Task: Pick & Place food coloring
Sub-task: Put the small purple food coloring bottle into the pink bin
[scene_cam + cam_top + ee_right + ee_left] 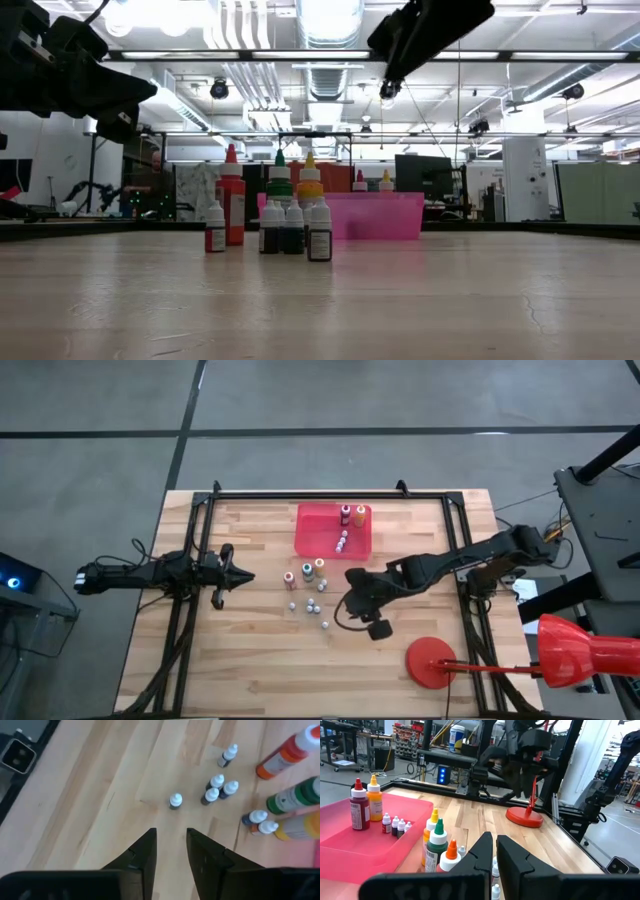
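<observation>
Several food coloring bottles stand upright on the wood table: three taller ones (pixel 307 571) with red, green and yellow bodies, and several tiny dark ones with white caps (pixel 314 606). More bottles (pixel 346 514) stand in the red tray (pixel 312 540). My right gripper (pixel 352 592) hovers open above the table, just to the right of the tiny bottles. One tiny bottle (pixel 175 800) stands just ahead of its fingers (pixel 145 852). My left gripper (pixel 245 574) is shut and empty, raised left of the group; its wrist view shows the taller bottles (pixel 438 840) close by.
A red round base (pixel 432 660) with a stem and a red cone (pixel 580 650) stands at the near right of the table. A black frame (pixel 330 495) runs along the far edge and both sides. Bare wood lies near the front edge (pixel 280 670).
</observation>
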{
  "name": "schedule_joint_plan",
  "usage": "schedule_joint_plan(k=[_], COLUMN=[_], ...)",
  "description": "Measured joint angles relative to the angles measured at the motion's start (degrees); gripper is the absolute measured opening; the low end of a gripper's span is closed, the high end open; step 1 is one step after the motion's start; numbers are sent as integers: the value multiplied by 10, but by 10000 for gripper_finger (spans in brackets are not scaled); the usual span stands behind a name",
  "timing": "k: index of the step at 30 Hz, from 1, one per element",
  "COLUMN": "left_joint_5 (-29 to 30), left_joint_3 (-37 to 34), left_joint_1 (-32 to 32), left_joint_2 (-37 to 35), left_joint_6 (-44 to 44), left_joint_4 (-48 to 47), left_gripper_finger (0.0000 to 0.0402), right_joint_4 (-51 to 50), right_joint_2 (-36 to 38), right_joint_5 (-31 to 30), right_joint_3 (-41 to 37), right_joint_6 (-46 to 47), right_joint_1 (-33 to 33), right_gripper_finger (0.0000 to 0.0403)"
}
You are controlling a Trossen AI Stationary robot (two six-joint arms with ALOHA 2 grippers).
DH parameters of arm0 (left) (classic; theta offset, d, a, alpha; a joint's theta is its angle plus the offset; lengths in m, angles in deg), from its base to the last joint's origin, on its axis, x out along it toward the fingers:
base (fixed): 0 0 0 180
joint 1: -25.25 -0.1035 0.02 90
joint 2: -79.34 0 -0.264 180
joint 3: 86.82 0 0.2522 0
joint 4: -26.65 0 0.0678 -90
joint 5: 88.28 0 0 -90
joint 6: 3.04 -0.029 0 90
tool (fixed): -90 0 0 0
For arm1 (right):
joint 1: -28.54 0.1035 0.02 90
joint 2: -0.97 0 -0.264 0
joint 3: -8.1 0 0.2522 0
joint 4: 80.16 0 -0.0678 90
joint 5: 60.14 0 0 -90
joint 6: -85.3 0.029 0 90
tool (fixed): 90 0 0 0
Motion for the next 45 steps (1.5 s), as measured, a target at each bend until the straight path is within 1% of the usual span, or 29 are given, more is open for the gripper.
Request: schedule_joint_plan(k=[5,11,19,24,32,35,45], left_joint_5=[0,0,0,0,0,0,0], left_joint_3=[0,0,0,0,0,0,0], left_joint_1=[0,0,0,0,0,0,0], left_joint_2=[1,2,4,4,4,4,4], left_joint_6=[0,0,0,0,0,0,0], left_joint_4=[0,0,0,0,0,0,0], left_gripper_finger=[0,0,0,0,0,0,0], right_joint_4=[-3,-8,-45,-60,-76,-87,-123], right_joint_2=[-36,-77,-131,-157,-195,-213,-279], right_joint_5=[-2,-2,0,0,2,16,26], right_joint_3=[34,93,156,180,192,204,263], right_joint_6=[8,-3,6,8,8,8,-10], right_joint_1=[5,5,5,5,4,4,-2], right_gripper_finger=[114,131,155,171,193,197,196])
